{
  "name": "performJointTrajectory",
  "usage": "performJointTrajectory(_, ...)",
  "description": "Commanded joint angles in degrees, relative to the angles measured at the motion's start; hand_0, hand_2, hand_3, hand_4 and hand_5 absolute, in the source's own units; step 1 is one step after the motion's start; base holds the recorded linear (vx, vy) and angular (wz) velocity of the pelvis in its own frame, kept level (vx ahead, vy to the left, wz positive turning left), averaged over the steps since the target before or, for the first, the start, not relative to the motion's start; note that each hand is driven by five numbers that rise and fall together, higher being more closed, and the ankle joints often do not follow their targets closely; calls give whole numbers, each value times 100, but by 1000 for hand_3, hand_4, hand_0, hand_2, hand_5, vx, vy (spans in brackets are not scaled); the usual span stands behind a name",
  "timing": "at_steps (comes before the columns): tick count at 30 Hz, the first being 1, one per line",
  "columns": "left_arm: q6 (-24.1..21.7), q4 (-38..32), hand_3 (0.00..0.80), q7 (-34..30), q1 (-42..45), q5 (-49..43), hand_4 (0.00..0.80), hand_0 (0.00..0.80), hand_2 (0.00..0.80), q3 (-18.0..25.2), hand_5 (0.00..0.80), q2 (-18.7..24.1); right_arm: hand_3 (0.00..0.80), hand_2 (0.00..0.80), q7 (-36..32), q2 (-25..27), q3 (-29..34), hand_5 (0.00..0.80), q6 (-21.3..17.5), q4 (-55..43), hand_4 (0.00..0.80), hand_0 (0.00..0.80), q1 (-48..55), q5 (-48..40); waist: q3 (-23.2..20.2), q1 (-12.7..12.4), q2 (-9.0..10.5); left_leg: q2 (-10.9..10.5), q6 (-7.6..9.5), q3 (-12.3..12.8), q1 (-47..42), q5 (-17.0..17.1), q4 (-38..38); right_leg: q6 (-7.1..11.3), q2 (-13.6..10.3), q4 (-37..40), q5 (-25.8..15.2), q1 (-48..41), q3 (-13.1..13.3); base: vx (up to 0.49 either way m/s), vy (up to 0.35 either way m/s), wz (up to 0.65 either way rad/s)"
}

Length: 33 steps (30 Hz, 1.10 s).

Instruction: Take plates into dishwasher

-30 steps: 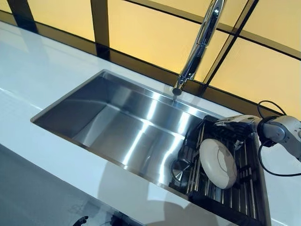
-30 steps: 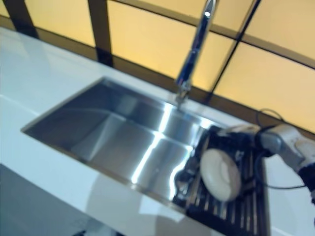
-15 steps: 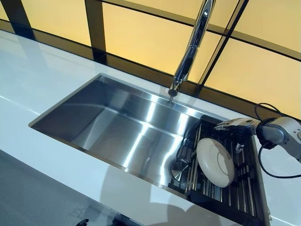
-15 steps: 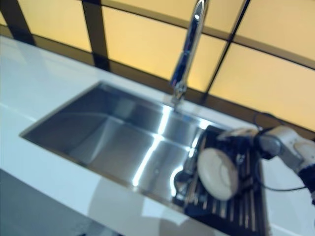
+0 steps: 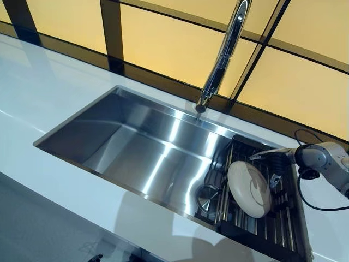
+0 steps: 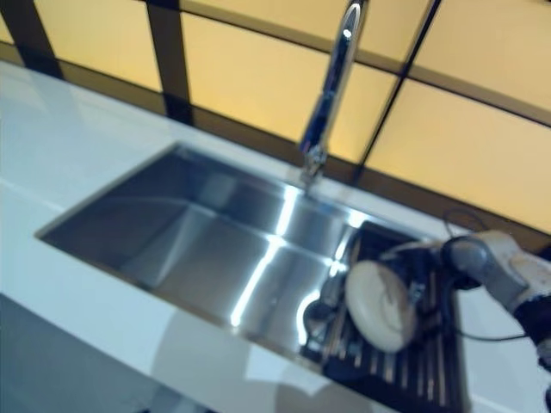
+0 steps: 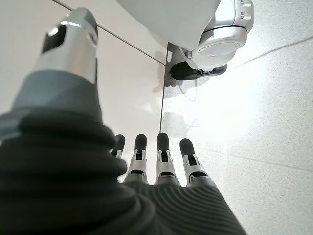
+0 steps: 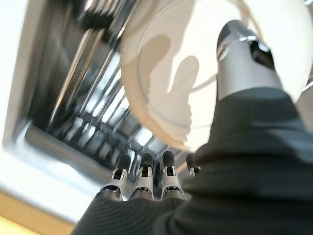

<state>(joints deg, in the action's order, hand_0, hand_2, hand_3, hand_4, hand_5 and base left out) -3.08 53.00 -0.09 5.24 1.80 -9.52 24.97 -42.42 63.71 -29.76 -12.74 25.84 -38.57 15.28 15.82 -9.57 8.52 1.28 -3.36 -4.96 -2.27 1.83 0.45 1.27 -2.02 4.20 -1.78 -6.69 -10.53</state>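
Observation:
A cream plate stands tilted on edge in the dark rack at the right end of the sink; it fills much of the right wrist view. My right hand reaches in from the right, just above and behind the plate's upper rim. Its fingers are straight behind the plate and its thumb lies over the plate's face, neither curled on it. My left hand hangs low over the floor with straight fingers and holds nothing.
The steel sink is sunk in a white countertop. A tall chrome faucet arches over the sink's back edge. A round metal piece sits just left of the rack. Yellow panels with dark frames stand behind.
My right hand has dropped lower and closer to the plate's upper rim. The plate stays in the rack. The camera shifted slightly at first.

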Motion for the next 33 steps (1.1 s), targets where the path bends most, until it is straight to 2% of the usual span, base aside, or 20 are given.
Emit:
performJointTrajectory(1,-98,64,0,4,-190,-120,0,0,0,18,0,133,0,0,-26,-99,48,0,454,137,0,0,-308,-575,28,-186,207,-28,89,29,359,-195,493,160,-66,-230,-173,146,-37,0,0,0)
performJointTrajectory(9,-91,3,0,32,-298,-39,0,0,0,-136,0,154,0,0,-78,-331,122,0,1037,659,0,0,-514,-1210,159,-246,99,-53,86,-41,469,-152,509,135,-93,-251,-191,221,-101,-4,0,3)
performJointTrajectory(20,-144,-20,0,5,-348,48,0,0,0,-271,0,188,0,0,317,-271,105,0,928,1152,0,0,-1012,-1157,267,-281,-4,-68,91,-56,537,-127,548,121,-126,-283,-209,278,-145,2,3,4)
performJointTrajectory(33,-140,-32,0,4,-300,19,0,0,0,-264,0,166,0,0,220,-172,-29,0,991,1111,0,0,-1263,-1237,251,-275,18,-53,92,-45,493,-107,490,118,-118,-271,-213,268,-165,0,0,0)
